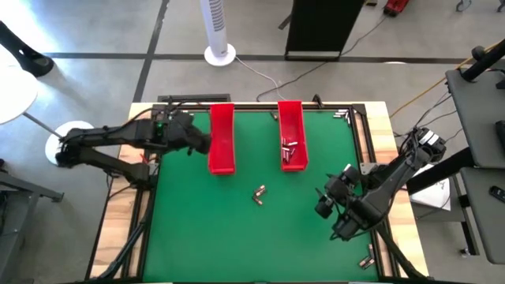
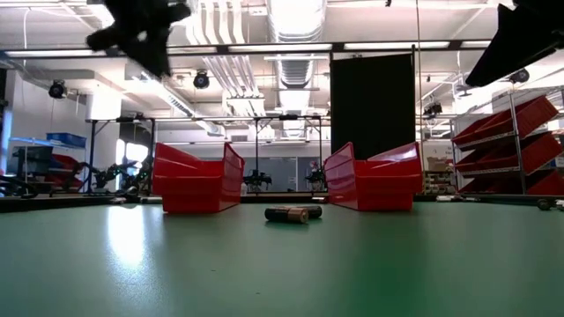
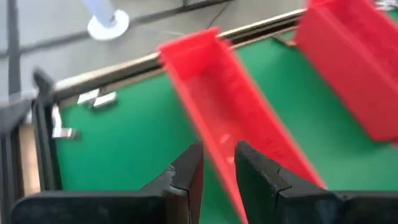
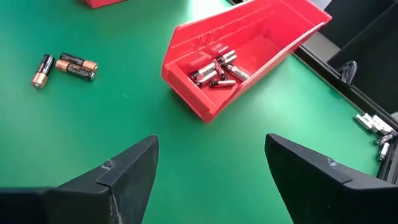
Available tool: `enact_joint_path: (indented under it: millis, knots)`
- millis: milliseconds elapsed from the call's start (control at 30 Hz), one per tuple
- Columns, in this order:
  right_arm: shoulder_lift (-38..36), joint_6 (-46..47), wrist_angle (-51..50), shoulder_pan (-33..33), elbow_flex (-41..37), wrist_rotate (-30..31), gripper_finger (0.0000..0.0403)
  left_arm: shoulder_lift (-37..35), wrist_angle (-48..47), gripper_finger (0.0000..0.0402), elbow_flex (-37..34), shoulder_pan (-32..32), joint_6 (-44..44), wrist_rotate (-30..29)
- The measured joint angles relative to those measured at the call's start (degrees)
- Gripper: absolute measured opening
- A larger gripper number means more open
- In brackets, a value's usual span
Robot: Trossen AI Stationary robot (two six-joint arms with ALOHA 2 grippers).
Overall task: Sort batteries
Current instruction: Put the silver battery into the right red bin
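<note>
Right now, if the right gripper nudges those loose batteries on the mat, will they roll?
Probably: the loose batteries are smooth cylinders lying on their sides on the flat green mat, so a sideways push likely rolls them. They look rigid, and slippery for the open right gripper.

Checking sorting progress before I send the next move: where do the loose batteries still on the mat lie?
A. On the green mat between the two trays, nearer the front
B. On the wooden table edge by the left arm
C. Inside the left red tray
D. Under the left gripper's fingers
A: the high view shows the loose batteries on the green mat, in front of the gap between the left tray and right tray.
</note>
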Motion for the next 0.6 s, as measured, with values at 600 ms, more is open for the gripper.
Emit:
enact_joint_path:
  millis: [600]
  knots:
    - [0.0, -6.7, 3.6, -3.4, 0.0, 1.4, 0.0306, -2.7, 17.2, 0.0073, -28.0, 4.4, -15.6, 0.2]
